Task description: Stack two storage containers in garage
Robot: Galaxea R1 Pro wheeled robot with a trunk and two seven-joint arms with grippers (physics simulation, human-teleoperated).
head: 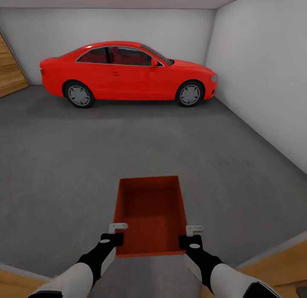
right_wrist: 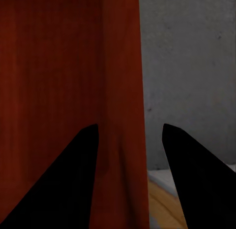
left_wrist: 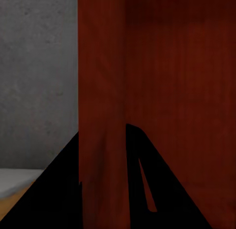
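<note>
The empty bin (head: pixel 150 212) is judged light, stiff and thin-walled. Each side wall is pinched near its rear corner by the left tool (head: pixel 117 233) and the right tool (head: pixel 192 236).

Legible text, labels, brands, numbers, signs: none. Red car (head: pixel 128 71): no badge or plate readable. Storage container (head: pixel 150 212): plain walls, unmarked. White walls (head: pixel 264 76), concrete floor (head: pixel 128 148): unmarked.

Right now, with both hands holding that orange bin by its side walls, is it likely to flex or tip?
The orange bin looks thin-walled, so the walls may bow slightly. It's empty, so probably light. Left hand and right hand grip opposite walls near one end, so the far end might sag.
</note>
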